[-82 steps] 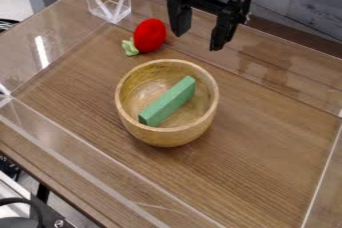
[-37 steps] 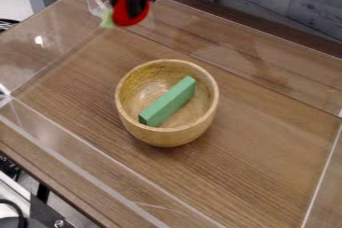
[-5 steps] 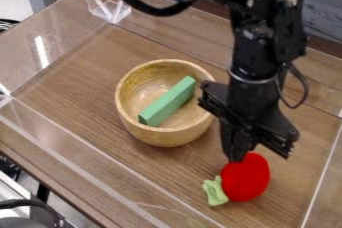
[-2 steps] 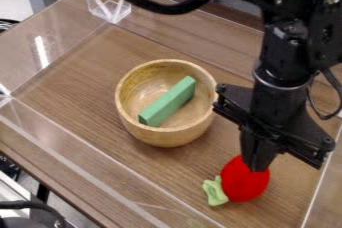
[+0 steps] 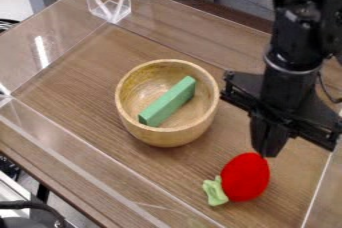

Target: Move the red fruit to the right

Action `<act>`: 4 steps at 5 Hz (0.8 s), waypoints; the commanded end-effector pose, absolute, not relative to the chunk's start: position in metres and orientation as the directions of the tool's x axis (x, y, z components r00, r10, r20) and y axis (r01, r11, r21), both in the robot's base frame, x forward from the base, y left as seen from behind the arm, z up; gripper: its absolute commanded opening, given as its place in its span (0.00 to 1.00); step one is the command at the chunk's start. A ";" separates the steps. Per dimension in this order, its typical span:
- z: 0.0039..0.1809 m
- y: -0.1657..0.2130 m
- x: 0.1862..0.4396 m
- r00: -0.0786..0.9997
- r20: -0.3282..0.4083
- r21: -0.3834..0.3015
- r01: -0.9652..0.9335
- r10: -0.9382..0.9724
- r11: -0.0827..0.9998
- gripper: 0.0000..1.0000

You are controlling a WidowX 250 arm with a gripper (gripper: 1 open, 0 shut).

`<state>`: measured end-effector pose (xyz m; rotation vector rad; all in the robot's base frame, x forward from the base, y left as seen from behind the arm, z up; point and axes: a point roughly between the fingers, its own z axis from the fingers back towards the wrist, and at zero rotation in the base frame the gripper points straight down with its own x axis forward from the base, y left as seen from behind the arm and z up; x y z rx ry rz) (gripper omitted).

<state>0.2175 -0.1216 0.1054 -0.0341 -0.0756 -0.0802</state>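
The gripper [image 5: 274,144], pressed together and holding nothing, hangs pointing down above the surface [image 5: 107,67]. The red fruit [image 5: 245,175] lies just below and slightly left of it, right of the wooden bowl [image 5: 166,103].

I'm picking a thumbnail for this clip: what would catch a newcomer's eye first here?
The bright red fruit stands out most, lying on the wooden table near the front right, its green leafy end toward the left. Just above it hangs the black gripper, shut and clear of the fruit. At the centre sits a wooden bowl with a green block leaning inside.
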 end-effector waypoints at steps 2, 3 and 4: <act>0.128 -0.114 0.226 0.988 0.105 -0.040 0.115 -0.110 0.993 0.00; 0.120 -0.111 0.227 0.986 0.101 -0.037 0.133 -0.129 0.990 0.00; 0.108 -0.107 0.227 0.983 0.089 -0.036 0.164 -0.160 0.986 1.00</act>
